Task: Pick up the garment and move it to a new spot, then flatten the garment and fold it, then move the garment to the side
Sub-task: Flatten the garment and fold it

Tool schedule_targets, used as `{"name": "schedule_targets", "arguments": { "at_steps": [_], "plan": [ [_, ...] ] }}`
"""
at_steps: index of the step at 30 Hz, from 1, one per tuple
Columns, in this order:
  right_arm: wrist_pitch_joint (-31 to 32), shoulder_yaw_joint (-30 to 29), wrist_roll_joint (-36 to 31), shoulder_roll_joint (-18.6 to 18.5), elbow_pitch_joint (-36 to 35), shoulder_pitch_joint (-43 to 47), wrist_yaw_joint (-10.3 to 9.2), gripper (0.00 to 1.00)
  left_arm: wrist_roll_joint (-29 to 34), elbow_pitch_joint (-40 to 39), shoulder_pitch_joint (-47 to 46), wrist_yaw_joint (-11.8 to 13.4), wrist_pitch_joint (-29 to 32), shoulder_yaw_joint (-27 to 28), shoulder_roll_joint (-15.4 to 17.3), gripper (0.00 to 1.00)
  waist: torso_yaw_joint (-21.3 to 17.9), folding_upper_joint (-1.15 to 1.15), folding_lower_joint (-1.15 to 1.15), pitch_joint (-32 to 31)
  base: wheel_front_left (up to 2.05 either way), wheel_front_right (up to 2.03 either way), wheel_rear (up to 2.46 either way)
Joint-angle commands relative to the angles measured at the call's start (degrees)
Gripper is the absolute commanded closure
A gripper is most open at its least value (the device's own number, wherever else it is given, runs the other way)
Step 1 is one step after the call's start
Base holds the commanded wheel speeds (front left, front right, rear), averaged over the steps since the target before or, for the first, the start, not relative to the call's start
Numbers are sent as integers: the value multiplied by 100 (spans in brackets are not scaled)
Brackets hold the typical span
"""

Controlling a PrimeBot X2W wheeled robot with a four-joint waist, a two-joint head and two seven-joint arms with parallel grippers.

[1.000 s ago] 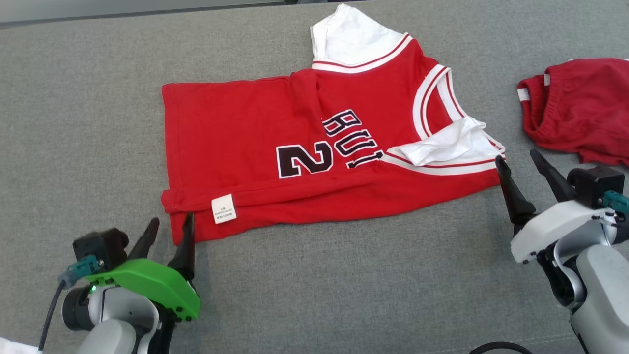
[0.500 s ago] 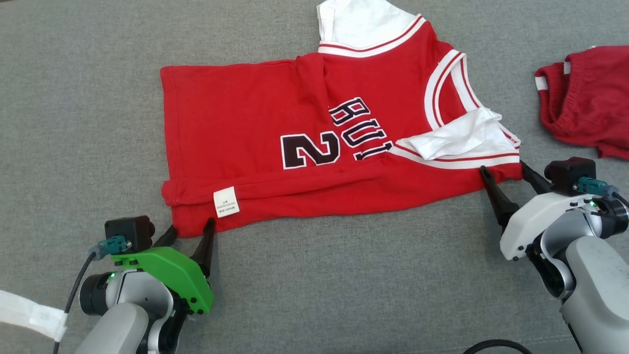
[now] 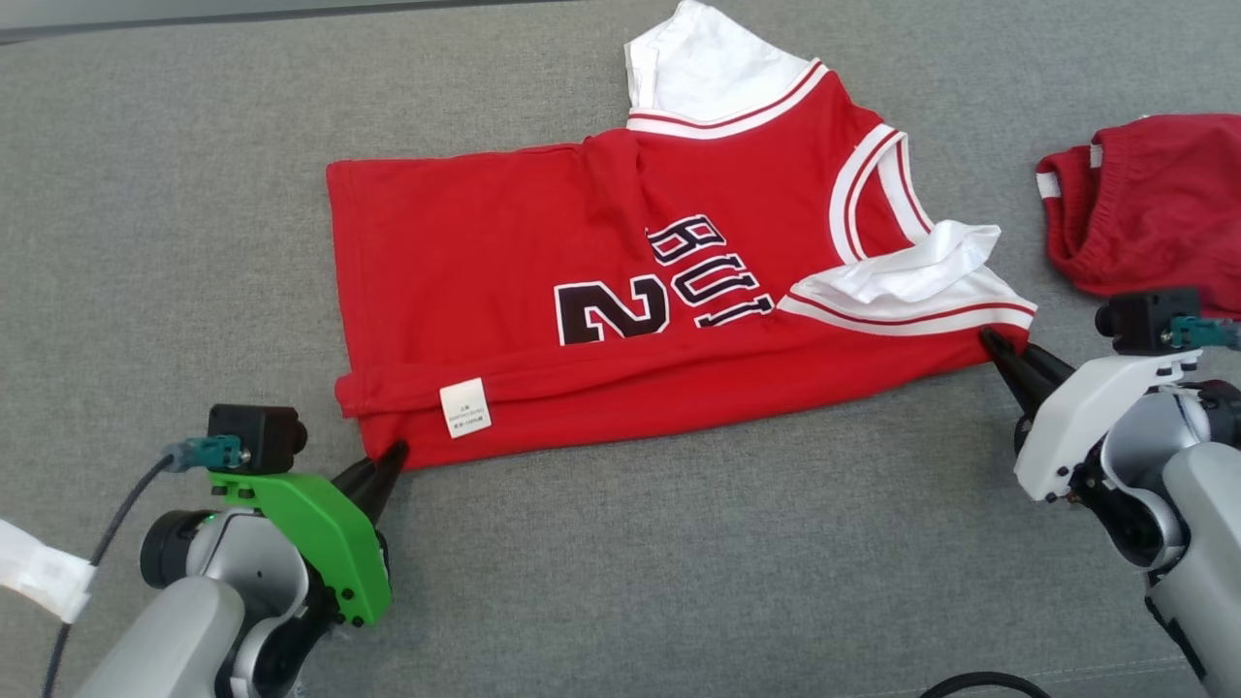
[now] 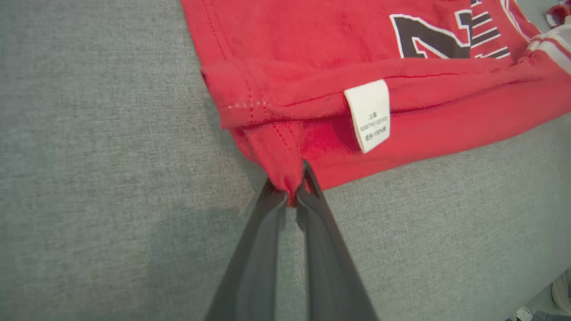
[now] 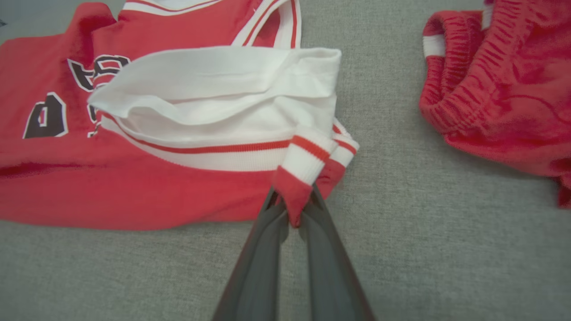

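A red basketball jersey [image 3: 543, 242] with white trim, white sleeves and a dark number lies spread on the grey surface, its near edge folded over with a white label [image 3: 465, 409] showing. My left gripper [image 3: 393, 456] is shut on the jersey's near left hem corner [image 4: 285, 178]. My right gripper [image 3: 991, 341] is shut on the near right corner by the striped armhole [image 5: 296, 196]. A crumpled white sleeve [image 5: 214, 89] sits just beyond the right fingers [image 5: 261, 258].
Red shorts [image 3: 1144, 208] with a ribbed waistband lie bunched at the right, close to my right arm, seen too in the right wrist view [image 5: 499, 84]. Grey fabric surface [image 3: 679, 582] stretches wide in front and to the left. A white tag [image 3: 39, 582] hangs by my left forearm.
Both grippers have closed on the jersey's near corners: the left on the hem corner, the right on the armhole corner. The camera has shifted slightly.
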Motion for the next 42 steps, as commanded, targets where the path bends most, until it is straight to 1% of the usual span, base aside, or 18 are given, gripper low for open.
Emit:
{"name": "schedule_targets", "arguments": {
  "at_steps": [1, 4, 9, 15, 16, 17, 18, 19, 20, 21, 24, 26, 28, 29, 32, 35, 38, 42],
  "plan": [
    [176, 6, 150, -178, -153, 93, -6, 100, -18, -286, 113, -41, 129, 36, 198, 100, -78, 0, 0, -78, 0, 0, 0],
    [584, -66, 446, -477, -562, 325, -6, 100, -218, -1091, 372, 18, 434, 98, 528, 100, -114, 0, 0, -109, 0, 0, 0],
    [1221, -192, 751, -774, -1327, 993, -5, 100, -322, -2234, 1084, 345, 751, 122, 969, 100, -160, 0, 0, -54, 0, 0, 0],
    [1567, -409, 694, -753, -1742, 1539, -5, 100, -467, -2666, 1748, 619, 692, 161, 1099, 100, -210, 0, 0, 95, 0, 0, 0],
    [1578, -472, 596, -727, -1735, 1589, -5, 71, -459, -2687, 1826, 641, 687, 141, 1114, 100, -212, 0, 0, 116, 0, 0, 0],
    [1603, -506, 495, -704, -1742, 1634, -5, 0, -437, -2695, 1885, 666, 664, 126, 1109, 100, -211, 0, 0, 138, 0, 0, 0],
    [1626, -546, 383, -676, -1751, 1652, -5, 0, -415, -2696, 1929, 704, 620, 129, 1079, 100, -207, 0, 0, 156, 0, 0, 0],
    [1637, -598, 252, -661, -1772, 1632, -5, 0, -404, -2711, 1973, 731, 580, 131, 1052, 96, -205, 0, 0, 174, 0, 0, 0],
    [1630, -660, 172, -646, -1821, 1577, -5, 0, -375, -2751, 2012, 753, 551, 131, 1052, 53, -200, 0, 0, 195, 0, 0, 0],
    [1629, -736, 86, -631, -1893, 1501, -5, 0, -363, -2786, 2037, 778, 508, 164, 1066, 0, -186, 0, 0, 216, 0, 0, 0],
    [1656, -916, -60, -584, -2254, 1198, -3, 0, -330, -2930, 2005, 856, 386, 379, 1224, 0, -123, 0, 0, 296, 0, 0, 0],
    [1679, -1052, -231, -555, -2465, 671, -4, 0, -286, -2891, 1545, 848, 268, 638, 1209, 0, 42, 0, 0, 424, 0, 0, 0],
    [1714, -1102, -419, -512, -2353, 236, -4, 0, -298, -2641, 1089, 868, 196, 744, 1001, 0, 221, 0, 0, 546, 0, 0, 0],
    [1744, -1125, -531, -494, -2242, 1, -4, 0, -271, -2467, 810, 805, 245, 699, 894, 0, 326, 0, 0, 628, 0, 0, 0],
    [1902, -1032, -826, -485, -1839, -771, -4, 0, -169, -1801, -200, 616, 420, 475, 517, 0, 639, 0, 0, 919, 0, 0, 0],
    [1921, -767, -1004, -477, -1334, -1469, -4, 0, 46, -883, -1089, 548, 472, 236, 81, 0, 924, 0, 0, 1163, 0, 0, 0],
    [1850, -491, -1102, -480, -808, -2061, -6, 0, 208, -86, -1758, 375, 415, 9, -322, 0, 1143, 0, 0, 1354, 0, 0, 0],
    [1622, -189, -1249, -433, -27, -2543, -5, 0, 157, 683, -2230, 60, 405, -196, -772, 0, 1358, 0, 0, 1435, 0, 0, 0]
  ]
}}
